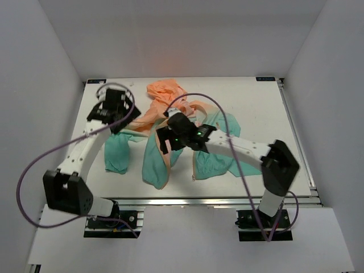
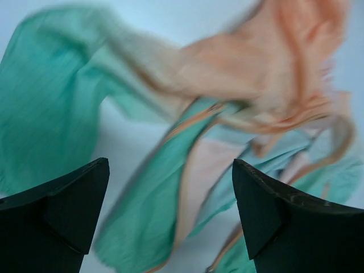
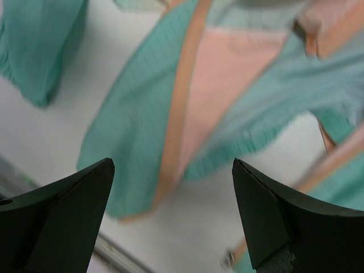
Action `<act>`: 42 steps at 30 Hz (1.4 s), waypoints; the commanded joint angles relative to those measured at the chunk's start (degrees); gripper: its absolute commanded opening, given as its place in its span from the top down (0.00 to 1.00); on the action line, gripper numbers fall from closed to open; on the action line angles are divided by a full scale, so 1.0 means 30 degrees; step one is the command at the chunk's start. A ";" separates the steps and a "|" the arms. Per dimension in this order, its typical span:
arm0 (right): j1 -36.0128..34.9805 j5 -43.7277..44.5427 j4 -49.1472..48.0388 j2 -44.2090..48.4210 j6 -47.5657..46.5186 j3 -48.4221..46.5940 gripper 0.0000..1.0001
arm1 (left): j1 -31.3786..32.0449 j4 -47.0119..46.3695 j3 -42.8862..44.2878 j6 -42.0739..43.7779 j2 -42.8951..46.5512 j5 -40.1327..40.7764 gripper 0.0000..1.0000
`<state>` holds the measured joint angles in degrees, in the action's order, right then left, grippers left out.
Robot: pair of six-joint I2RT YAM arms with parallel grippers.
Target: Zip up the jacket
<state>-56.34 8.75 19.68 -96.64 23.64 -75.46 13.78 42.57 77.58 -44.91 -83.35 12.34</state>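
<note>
jacket (image 1: pixel 154 156): lies crumpled and spread on the white surface (image 1: pixel 261 108), centre of the top view; peach-orange hood (image 1: pixel 165 94) bunched toward the upper centre; teal panels fan out toward the lower centre and lower right; front edges lie apart
sleeve (image 1: pixel 116 153): teal; stretched down the left side of the heap, apart from the middle panel; its end shows in the upper left of the right wrist view
orange band (image 3: pixel 179 102): runs along the edge of a teal panel, from the top centre to the lower left of the right wrist view; pale pink inner fabric just beside it on the right
left gripper (image 1: pixel 116 111): at the left of the heap, near the peach part; in its own view the fingers (image 2: pixel 74 205) stand wide apart with nothing between them; it hangs above the cloth; that view is blurred
right gripper (image 1: pixel 166 141): over the middle of the jacket, above the teal panel; fingers (image 3: pixel 267 216) spread apart and holding nothing; the banded panel edge lies below the gap; whether the tips touch the cloth, I cannot tell
purple cable (image 1: pixel 34 165): loops out from the left arm toward the left edge of the frame; a second one arcs over the right arm
</note>
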 commanded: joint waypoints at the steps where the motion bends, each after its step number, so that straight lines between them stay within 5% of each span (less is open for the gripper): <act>1: -0.0235 0.2814 0.0907 -0.3754 0.1607 -0.3400 0.11 | 0.0065 0.1224 -0.4787 -0.1437 0.3307 -0.0327 0.02; 9: -0.0235 0.5137 0.4044 -1.2251 0.2990 -1.4502 0.11 | 0.0065 0.0754 -1.1000 -0.2229 0.7596 -0.2734 0.02; 14: 0.0057 0.6076 0.2114 -1.2670 0.3866 -1.4223 0.23 | 0.0065 0.1278 -1.2616 -0.2580 0.8826 -0.3087 0.02; 24: 0.0994 0.5784 0.1584 -1.3606 0.4629 -1.4368 0.29 | 0.0065 -0.0417 -1.4083 -0.1587 0.9269 -0.4112 0.02; 30: 0.1347 0.5344 0.0793 -1.3783 0.4514 -1.4426 0.51 | 0.0065 -0.1853 -1.4112 -0.0151 0.8741 -0.5196 0.02; 37: 0.1435 0.4964 0.0031 -1.3169 0.4162 -1.3840 0.98 | 0.0065 -0.3698 -1.4902 0.0291 0.7689 -0.6190 0.02; 42: 0.1494 0.4874 0.0353 -1.2028 0.3548 -1.2704 1.00 | 0.0298 -0.4667 -1.5167 0.0261 0.6487 -0.6311 0.02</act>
<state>-52.03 23.00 22.06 -137.38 35.42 -115.96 14.15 31.68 32.23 -44.91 -62.96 -5.34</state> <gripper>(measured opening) 0.011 0.979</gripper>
